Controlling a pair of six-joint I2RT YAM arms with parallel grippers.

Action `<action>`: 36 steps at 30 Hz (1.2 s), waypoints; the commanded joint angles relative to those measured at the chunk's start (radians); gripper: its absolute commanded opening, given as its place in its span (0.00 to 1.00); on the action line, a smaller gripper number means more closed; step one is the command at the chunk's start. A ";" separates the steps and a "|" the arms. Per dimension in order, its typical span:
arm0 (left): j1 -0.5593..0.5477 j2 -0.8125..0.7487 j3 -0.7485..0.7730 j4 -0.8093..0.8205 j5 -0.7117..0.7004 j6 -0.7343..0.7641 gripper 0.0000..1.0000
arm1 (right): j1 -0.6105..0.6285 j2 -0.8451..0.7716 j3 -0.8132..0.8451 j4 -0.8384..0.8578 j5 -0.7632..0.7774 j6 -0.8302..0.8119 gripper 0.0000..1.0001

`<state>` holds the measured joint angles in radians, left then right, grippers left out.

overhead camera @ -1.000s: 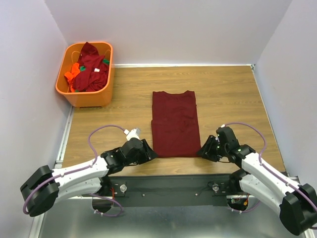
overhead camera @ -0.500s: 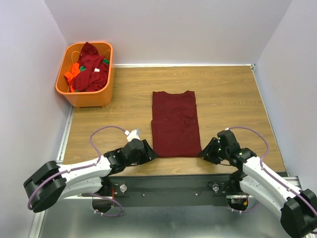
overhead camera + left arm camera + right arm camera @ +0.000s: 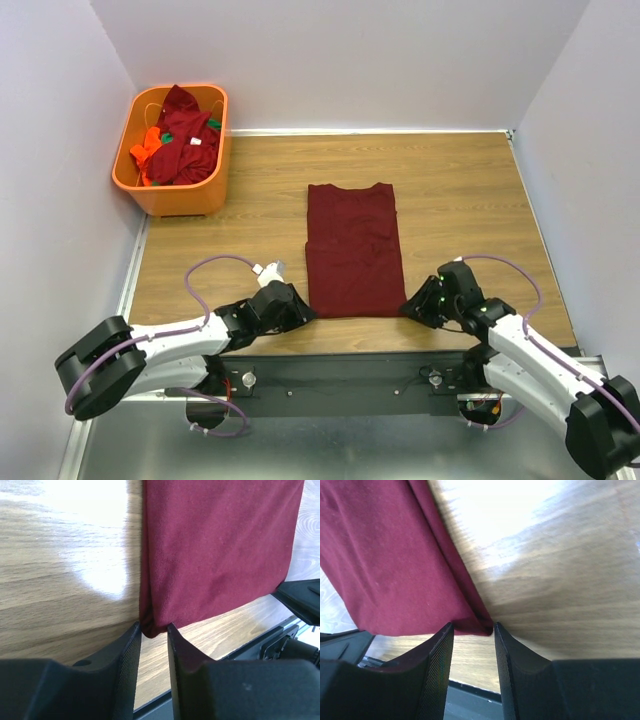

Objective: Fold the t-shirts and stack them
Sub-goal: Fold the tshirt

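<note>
A dark maroon t-shirt (image 3: 354, 250) lies folded into a long rectangle on the wooden table, collar end far from me. My left gripper (image 3: 300, 310) is low at its near left corner. In the left wrist view the jaws (image 3: 154, 627) stand narrow, pinching the bunched corner of the t-shirt (image 3: 215, 545). My right gripper (image 3: 408, 308) is at the near right corner. In the right wrist view its jaws (image 3: 473, 626) stand a little apart, with the corner of the t-shirt (image 3: 385, 555) lying between the tips.
An orange plastic basket (image 3: 180, 197) stands at the far left corner, holding more maroon, orange and green shirts (image 3: 182, 140). White walls close in the left, back and right sides. The table's front edge and a black rail run just behind both grippers.
Both grippers have narrowed their jaws at the near corners of the folded shirt. The shirt has not moved.
</note>
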<state>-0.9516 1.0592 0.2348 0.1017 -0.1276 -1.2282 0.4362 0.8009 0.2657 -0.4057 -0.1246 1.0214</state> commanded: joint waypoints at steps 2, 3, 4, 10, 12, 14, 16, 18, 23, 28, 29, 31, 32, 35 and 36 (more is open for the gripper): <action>-0.007 0.025 -0.022 0.041 -0.033 -0.005 0.33 | -0.007 0.047 -0.040 0.047 -0.012 -0.004 0.45; -0.007 0.028 -0.023 0.044 -0.033 -0.004 0.33 | -0.007 0.052 -0.042 0.051 -0.015 -0.006 0.45; -0.007 0.034 -0.023 0.046 -0.033 -0.002 0.31 | -0.007 0.058 -0.042 0.056 -0.021 -0.009 0.44; -0.007 0.051 -0.025 0.072 -0.032 0.002 0.09 | -0.007 0.055 -0.048 0.061 -0.024 -0.017 0.28; -0.007 0.056 -0.020 0.079 -0.029 0.009 0.00 | -0.007 0.054 -0.054 0.059 -0.026 -0.017 0.20; -0.007 0.053 -0.008 0.081 -0.024 0.022 0.00 | -0.007 0.050 -0.056 0.059 -0.033 -0.024 0.09; -0.007 0.033 0.001 0.066 -0.026 0.045 0.00 | -0.007 0.037 -0.053 0.054 -0.043 -0.035 0.01; -0.007 0.010 0.024 0.017 -0.030 0.061 0.00 | -0.008 0.012 -0.043 0.019 -0.050 -0.056 0.01; -0.007 -0.117 0.058 -0.100 -0.030 0.073 0.00 | -0.007 -0.089 0.006 -0.114 -0.056 -0.102 0.01; -0.009 -0.255 0.046 -0.194 0.002 0.065 0.00 | -0.007 -0.178 0.020 -0.203 -0.116 -0.136 0.01; -0.009 -0.272 0.043 -0.204 0.006 0.067 0.00 | -0.007 -0.189 0.018 -0.214 -0.131 -0.136 0.01; -0.010 -0.307 0.037 -0.220 0.020 0.079 0.00 | -0.007 -0.223 0.012 -0.235 -0.177 -0.141 0.01; -0.012 -0.335 0.037 -0.224 0.035 0.084 0.00 | -0.007 -0.250 0.015 -0.257 -0.197 -0.141 0.01; -0.018 -0.379 0.044 -0.247 0.049 0.098 0.00 | -0.007 -0.290 0.070 -0.324 -0.195 -0.156 0.01; -0.019 -0.390 0.047 -0.263 0.049 0.101 0.00 | -0.007 -0.307 0.090 -0.343 -0.182 -0.162 0.01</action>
<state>-0.9634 0.7162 0.2726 -0.0887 -0.0994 -1.1587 0.4362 0.5419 0.2790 -0.6224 -0.2821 0.9028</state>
